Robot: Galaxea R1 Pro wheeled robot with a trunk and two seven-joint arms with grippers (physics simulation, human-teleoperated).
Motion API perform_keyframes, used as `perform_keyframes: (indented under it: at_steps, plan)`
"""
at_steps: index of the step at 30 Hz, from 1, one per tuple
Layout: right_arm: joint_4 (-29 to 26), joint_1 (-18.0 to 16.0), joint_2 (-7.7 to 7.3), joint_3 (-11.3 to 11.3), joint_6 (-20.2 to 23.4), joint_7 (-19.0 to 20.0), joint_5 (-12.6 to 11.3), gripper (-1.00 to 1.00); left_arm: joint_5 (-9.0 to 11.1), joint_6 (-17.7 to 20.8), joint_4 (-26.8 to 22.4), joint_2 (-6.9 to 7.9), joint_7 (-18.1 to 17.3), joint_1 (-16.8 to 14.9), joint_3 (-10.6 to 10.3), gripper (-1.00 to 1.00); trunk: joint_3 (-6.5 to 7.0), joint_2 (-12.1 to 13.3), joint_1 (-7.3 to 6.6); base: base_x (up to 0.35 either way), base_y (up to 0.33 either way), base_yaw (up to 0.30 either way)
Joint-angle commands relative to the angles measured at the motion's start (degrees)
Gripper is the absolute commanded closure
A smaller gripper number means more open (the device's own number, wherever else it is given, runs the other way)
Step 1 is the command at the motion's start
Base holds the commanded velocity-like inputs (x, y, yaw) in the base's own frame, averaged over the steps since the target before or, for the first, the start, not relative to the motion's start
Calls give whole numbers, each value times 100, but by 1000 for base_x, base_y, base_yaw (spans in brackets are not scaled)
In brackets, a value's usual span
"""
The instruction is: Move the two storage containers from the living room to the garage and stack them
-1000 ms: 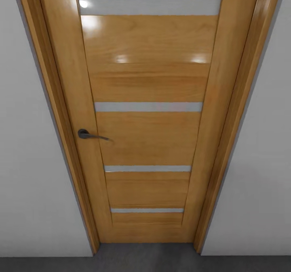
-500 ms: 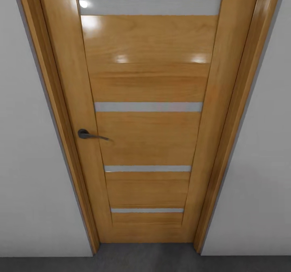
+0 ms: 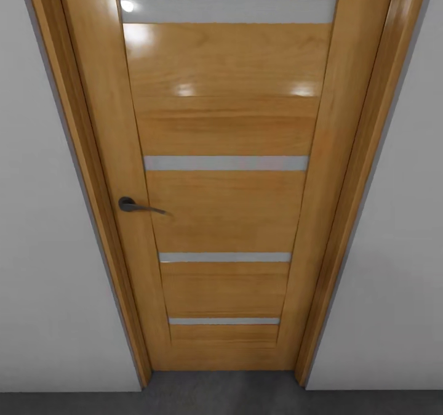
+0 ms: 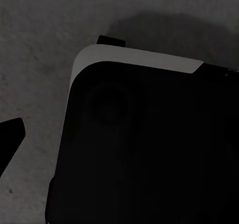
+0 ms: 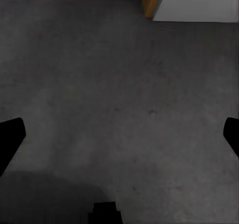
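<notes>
Robot facing a closed wooden door, arms low over dark concrete.

White wall [image 3: 43, 230], then the door [image 3: 224, 205] with its dark handle [image 3: 130, 204] on the left, shut in its frame. Left gripper [image 4: 10, 139]: one fingertip visible beside the robot's black base [image 4: 149, 149], spread impossible to tell. Right gripper [image 5: 119, 134] has fingers wide apart, empty, above the floor [image 5: 119, 74].

You're inside a home, facing a closed interior door [image 3: 224, 175] of glossy honey-coloured wood with frosted strips and a dark lever handle [image 3: 136, 205] at centre left, set between plain white walls [image 3: 43, 267] above dark grey concrete floor [image 3: 221, 396] along the bottom edge.
</notes>
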Motion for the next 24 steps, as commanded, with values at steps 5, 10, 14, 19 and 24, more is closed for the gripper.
perform_keyframes:
  at_steps: [5, 10, 14, 19, 24]
  plan:
    - [-446, -771, 33, 16, 836, -5, -24, -100, 16, -11, -2, -2, 1, 1, 26, -100, -6, -3, 0, 0, 0, 0]
    - [-543, -1448, 67, 28, 1468, 18, -26, -100, 16, -11, -2, -2, 2, -1, 26, -100, -6, -3, 0, 0, 0, 0]
    - [-561, -2010, 154, 101, 1894, 31, -31, -100, 16, -11, -3, -2, 0, 1, 28, -100, -6, -3, 0, 0, 0, 0]
    - [-653, -2740, 556, 349, 2447, -20, 33, -100, 16, -11, 0, -2, 0, -1, 27, -100, -6, -3, 0, 0, 0, 0]
    - [-1537, -2865, 937, 679, 2859, -117, 725, -100, 10, -11, -5, -2, 0, -1, 26, -100, -6, -3, 0, 0, 0, 0]
